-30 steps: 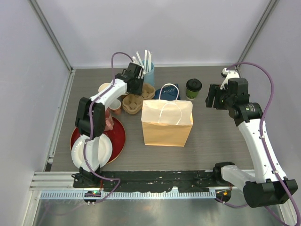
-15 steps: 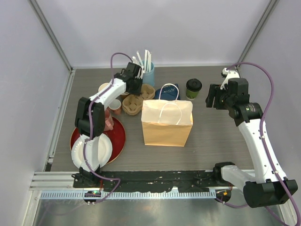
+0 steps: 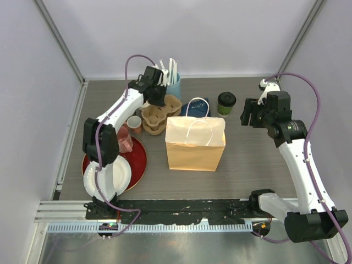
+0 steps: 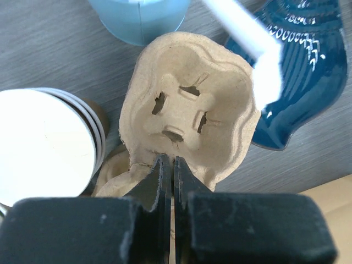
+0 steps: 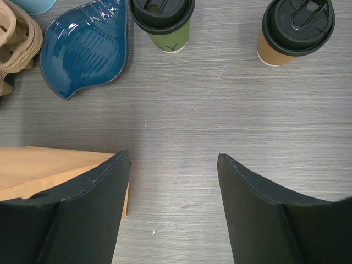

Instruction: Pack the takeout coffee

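Since a second ago: left gripper (image 4: 168, 160) has gone from part-open to a tight pinch on the near rim of the pulp cup carrier (image 4: 192, 110), and its elbow has swung outward. Right arm unmoved.

Right gripper (image 5: 174, 156) hangs with its jaws wide and nothing between them. Both coffees stand upright beyond its fingertips, lids on. The green cup (image 5: 162, 22) is just beside the blue shell dish (image 5: 88, 44). The brown cup (image 5: 297, 27) is apart from it, nearer the table's back corner.

Bare table (image 5: 181, 110) lies between the fingers and the cups. A corner of the paper bag (image 3: 195, 143) sits under one finger.

Small dark mark on the green cup's side, too small to read.
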`<state>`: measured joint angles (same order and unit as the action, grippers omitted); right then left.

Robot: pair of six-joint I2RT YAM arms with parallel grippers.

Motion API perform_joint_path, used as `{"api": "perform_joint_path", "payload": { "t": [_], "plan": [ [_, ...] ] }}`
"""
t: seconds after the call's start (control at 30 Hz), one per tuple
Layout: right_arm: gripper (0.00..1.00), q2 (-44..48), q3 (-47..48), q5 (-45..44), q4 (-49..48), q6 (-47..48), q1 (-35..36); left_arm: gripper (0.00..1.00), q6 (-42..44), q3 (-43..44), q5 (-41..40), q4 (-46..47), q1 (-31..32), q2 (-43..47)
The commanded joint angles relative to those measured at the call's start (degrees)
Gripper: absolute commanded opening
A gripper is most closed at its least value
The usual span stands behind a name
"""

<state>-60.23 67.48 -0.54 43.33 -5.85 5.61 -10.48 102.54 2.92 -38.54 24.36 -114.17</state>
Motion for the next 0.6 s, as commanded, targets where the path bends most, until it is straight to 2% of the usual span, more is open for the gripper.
{"api": "perform_joint_path", "payload": {
  "t": [0.0, 0.3, 0.57],
  "plan": [
    [0.7, 1.4, 0.9, -0.5, -1.7, 1.1, 0.0, 0.0, 3.4, 4.5, 2.3, -1.9, -0.2, 3.8],
    [0.69, 2.2, 1.2, -0.5, -1.2, 1.4, 0.0, 0.0, 8.0, 11.5, 5.1, -8.6, -1.6, 7.1],
    [0.7, 2.6, 1.9, -0.2, -0.7, 1.2, 0.0, 0.0, 12.2, 14.1, 7.0, -12.0, -1.9, 15.5]
  ]
}}
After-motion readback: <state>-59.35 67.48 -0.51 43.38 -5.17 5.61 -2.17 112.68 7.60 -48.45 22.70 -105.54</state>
